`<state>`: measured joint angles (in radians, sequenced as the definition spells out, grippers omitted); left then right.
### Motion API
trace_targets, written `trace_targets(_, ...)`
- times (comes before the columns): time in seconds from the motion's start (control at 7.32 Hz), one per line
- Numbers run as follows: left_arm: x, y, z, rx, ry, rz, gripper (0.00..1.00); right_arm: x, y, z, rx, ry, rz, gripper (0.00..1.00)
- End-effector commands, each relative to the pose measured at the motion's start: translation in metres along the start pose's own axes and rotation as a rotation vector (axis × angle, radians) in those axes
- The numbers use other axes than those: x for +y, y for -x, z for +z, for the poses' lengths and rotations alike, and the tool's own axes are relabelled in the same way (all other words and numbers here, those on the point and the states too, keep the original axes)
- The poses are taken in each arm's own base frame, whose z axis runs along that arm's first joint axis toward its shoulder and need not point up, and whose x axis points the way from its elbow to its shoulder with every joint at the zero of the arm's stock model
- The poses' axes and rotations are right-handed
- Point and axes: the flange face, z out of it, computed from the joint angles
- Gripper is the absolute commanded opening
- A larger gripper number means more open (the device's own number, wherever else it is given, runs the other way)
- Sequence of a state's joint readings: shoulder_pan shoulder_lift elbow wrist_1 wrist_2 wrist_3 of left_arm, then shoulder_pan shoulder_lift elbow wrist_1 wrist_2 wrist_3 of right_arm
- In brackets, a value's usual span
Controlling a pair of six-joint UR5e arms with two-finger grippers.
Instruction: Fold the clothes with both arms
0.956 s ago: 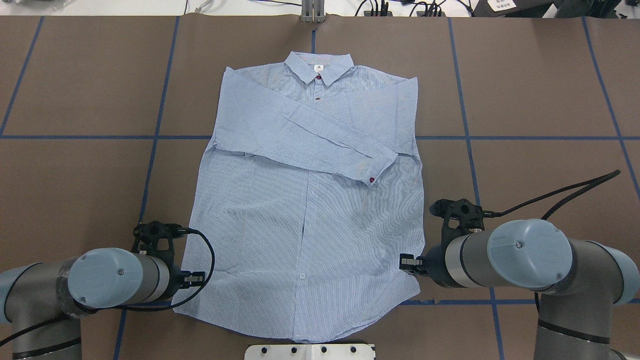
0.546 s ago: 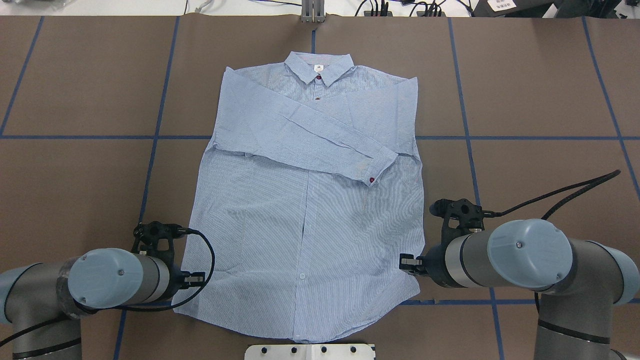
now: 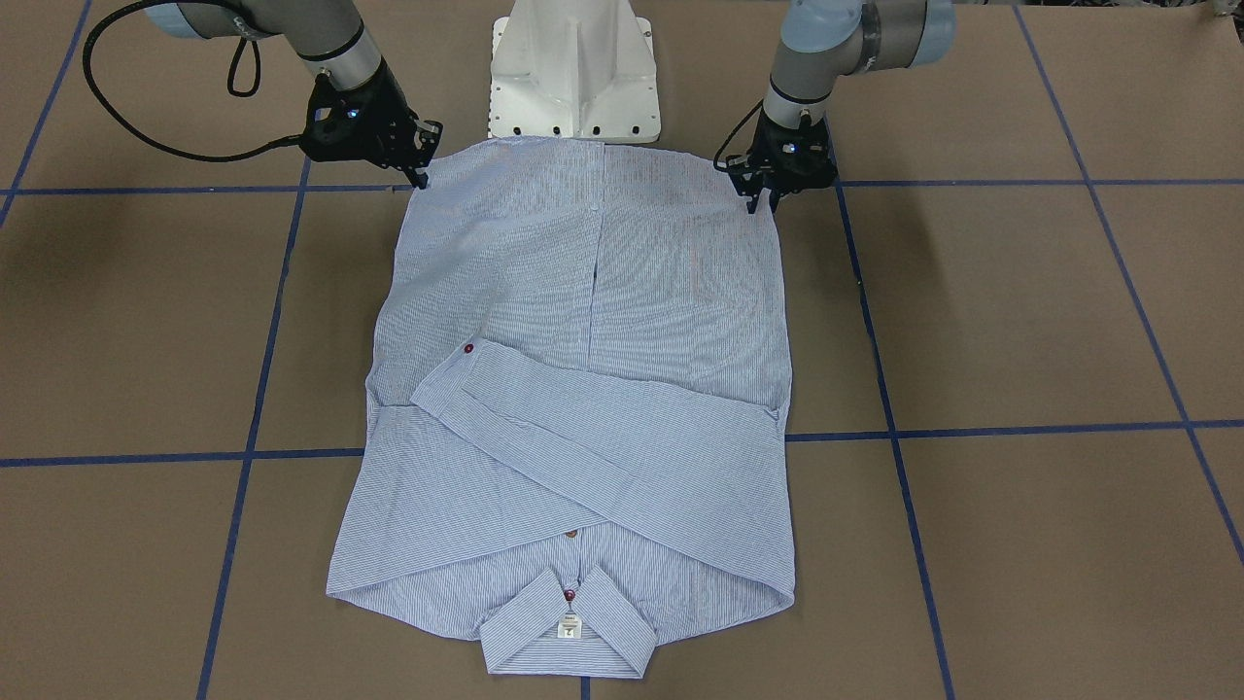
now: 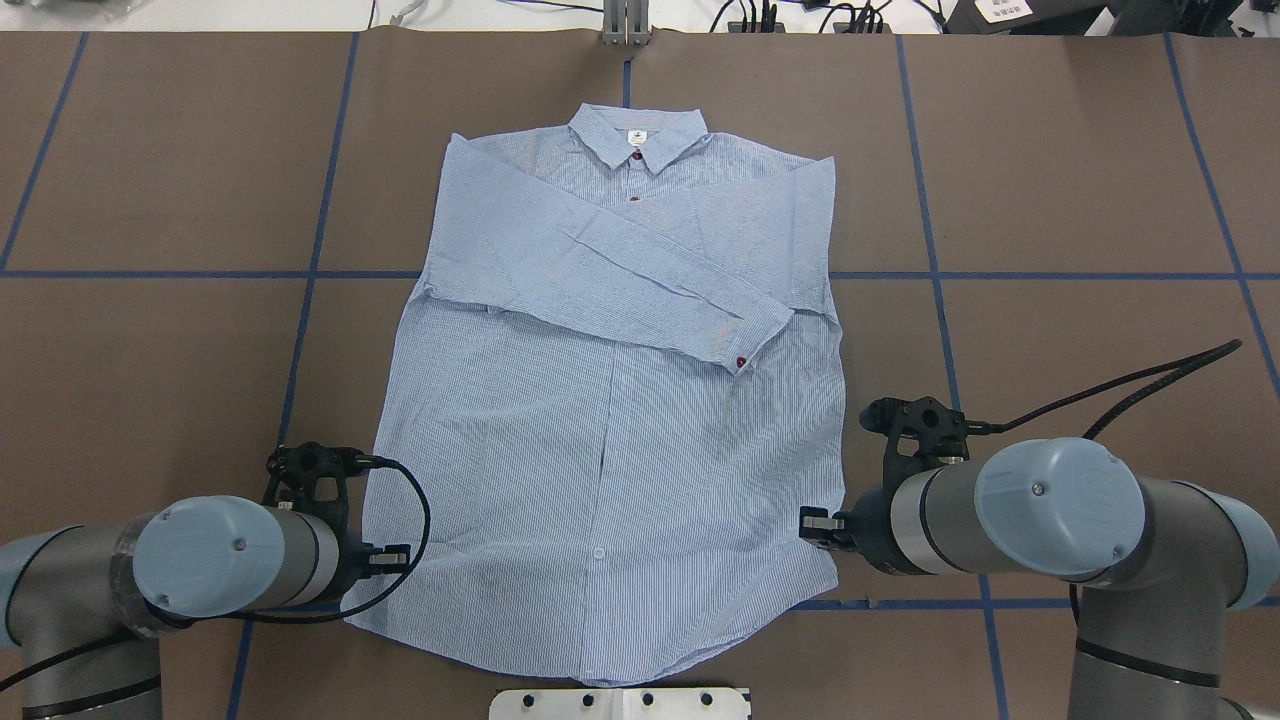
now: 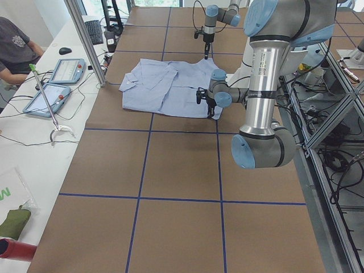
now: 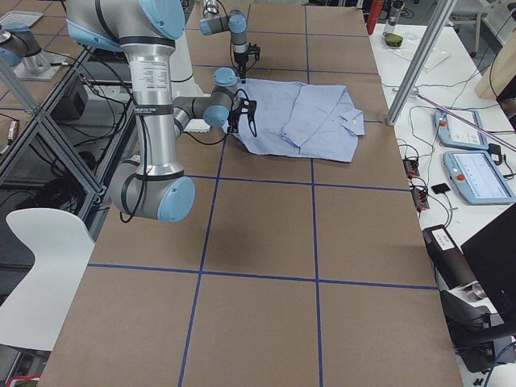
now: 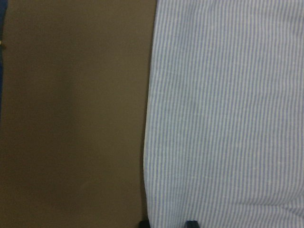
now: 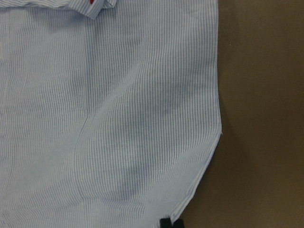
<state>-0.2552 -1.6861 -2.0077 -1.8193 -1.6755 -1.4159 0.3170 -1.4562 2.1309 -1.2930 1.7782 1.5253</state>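
Shirt [image 4: 520, 470], white neck label [image 4: 636, 137], print too small to read

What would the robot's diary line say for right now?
shirt flat on table, sleeves folded across | left gripper at hem corner | right gripper at other hem corner | grip unclear

The shirt [image 4: 610, 450] lies flat mid-worktop [image 4: 1080, 180], its collar toward the top of the overhead frame, its hem toward the bottom, and its sleeves crossed over the chest. In the front-facing view the left claw [image 3: 765, 202] is at the hem's upper-right corner and the right claw [image 3: 420, 178] at its upper-left.
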Motion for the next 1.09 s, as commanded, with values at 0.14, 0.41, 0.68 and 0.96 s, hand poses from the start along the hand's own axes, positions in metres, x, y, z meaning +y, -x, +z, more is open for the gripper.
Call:
trace_targets(0.14, 0.000, -0.005, -0.026, 0.007, -0.001, 0.000, 0.00, 0.000, 0.000, -0.007, -0.011, 0.004, 0.000, 0.00)
trace_targets(0.41, 0.006, -0.012, -0.054, 0.008, 0.040, 0.008, 0.00, -0.017, -0.004, -0.022, -0.026, 0.030, 0.029, 0.00)
trace_targets(0.68, 0.005, -0.011, -0.053, 0.010, 0.054, 0.054, 0.00, -0.026, -0.008, -0.024, -0.025, 0.032, 0.033, 0.00)
trace_targets(0.96, -0.007, -0.007, -0.056, 0.009, 0.035, 0.160, 0.00, -0.033, -0.010, -0.026, -0.023, 0.021, 0.039, 0.00)
